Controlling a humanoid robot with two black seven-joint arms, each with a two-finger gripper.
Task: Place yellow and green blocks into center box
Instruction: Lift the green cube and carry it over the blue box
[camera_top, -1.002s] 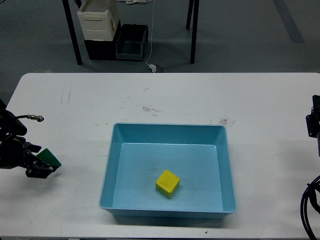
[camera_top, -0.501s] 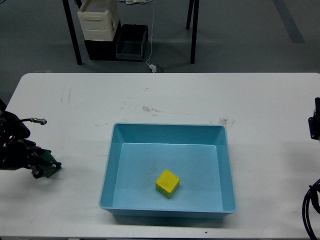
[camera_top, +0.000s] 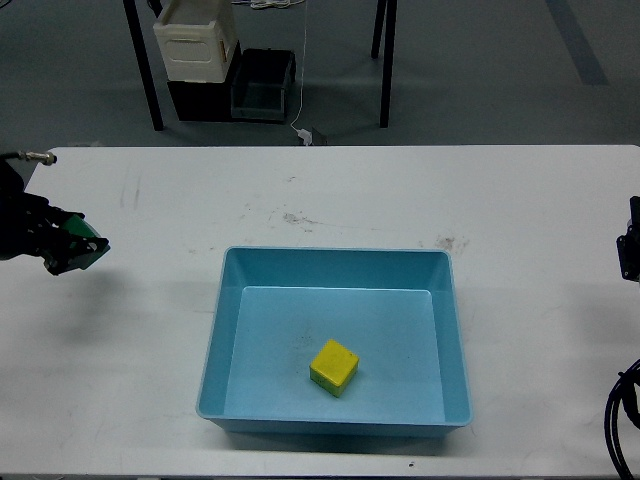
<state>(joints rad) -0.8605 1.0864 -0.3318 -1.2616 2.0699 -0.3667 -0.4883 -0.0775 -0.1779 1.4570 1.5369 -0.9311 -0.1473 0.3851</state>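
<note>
A yellow block (camera_top: 334, 366) lies on the floor of the light blue box (camera_top: 232, 290), which stands in the middle of the white table. My left gripper (camera_top: 72, 250) is at the far left, raised above the table, shut on a green block (camera_top: 86, 246) that shows between its dark fingers. It is well left of the box. Of my right arm only a dark part (camera_top: 630, 250) shows at the right edge; its gripper is out of view.
The white table (camera_top: 330, 190) has scuff marks behind the box. On the floor beyond it stand black table legs, a cream container (camera_top: 195, 45) and a dark crate (camera_top: 262, 85). Black cables (camera_top: 622, 420) hang at the lower right edge.
My left gripper has risen off the table with the green block in it and moved up and away. The yellow block and the box have not moved.
</note>
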